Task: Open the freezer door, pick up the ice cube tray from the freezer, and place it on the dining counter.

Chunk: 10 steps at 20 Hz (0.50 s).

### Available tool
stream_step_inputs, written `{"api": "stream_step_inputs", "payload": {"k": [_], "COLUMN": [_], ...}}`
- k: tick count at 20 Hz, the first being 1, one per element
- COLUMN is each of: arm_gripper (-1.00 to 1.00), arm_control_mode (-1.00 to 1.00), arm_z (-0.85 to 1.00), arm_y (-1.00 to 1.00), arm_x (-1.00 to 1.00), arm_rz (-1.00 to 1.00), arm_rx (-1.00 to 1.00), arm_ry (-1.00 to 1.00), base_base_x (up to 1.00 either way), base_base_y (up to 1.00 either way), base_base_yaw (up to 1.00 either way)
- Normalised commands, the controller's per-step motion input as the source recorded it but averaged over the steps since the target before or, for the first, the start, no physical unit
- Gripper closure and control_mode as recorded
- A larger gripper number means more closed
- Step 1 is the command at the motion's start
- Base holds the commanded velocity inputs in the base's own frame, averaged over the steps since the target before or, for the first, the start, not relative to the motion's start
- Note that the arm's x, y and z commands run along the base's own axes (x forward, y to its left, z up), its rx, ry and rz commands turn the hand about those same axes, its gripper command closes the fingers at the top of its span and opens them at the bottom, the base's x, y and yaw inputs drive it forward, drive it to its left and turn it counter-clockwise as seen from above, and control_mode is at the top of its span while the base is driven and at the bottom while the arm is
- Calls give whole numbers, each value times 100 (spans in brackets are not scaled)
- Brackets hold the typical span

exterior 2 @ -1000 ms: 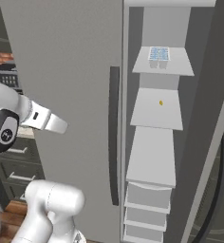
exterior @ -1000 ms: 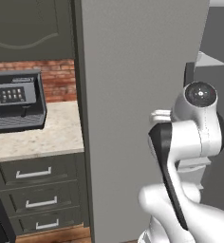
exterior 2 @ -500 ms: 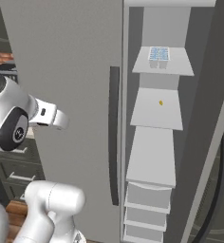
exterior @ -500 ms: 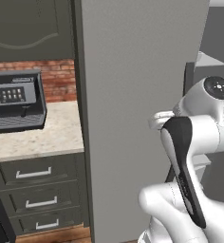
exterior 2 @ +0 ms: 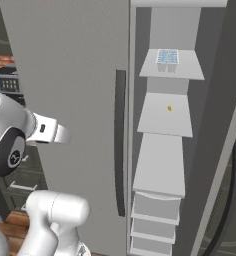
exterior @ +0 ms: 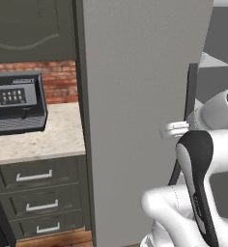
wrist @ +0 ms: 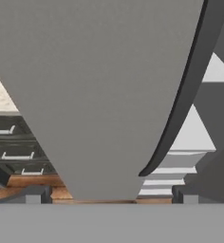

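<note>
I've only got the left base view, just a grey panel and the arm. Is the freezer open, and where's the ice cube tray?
Observer: Yes, the right base view shows the freezer open, with the ice cube tray lying on its top shelf.
Operator: Anything else on those shelves?
Observer: One small yellow item on the shelf just below the tray; I cannot tell what it is.
Operator: Is the tool holding anything?
Observer: No. In the hand view the tool is open, with nothing between its tips.
</note>
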Motion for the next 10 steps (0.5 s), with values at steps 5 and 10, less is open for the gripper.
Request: {"api": "stream_step_inputs", "payload": {"k": [5, 10], "arm_gripper": [-100, -100], "arm_control_mode": [-100, -100], "arm_z": [0, 0], "arm_y": [-11, -1], "arm_x": [-29, -12], "arm_rz": [0, 0], "arm_rx": [0, 0], "arm_ry": [0, 0], "base_base_x": [0, 0], "base_base_y": [0, 0], "base_base_yaw": [0, 0]}}
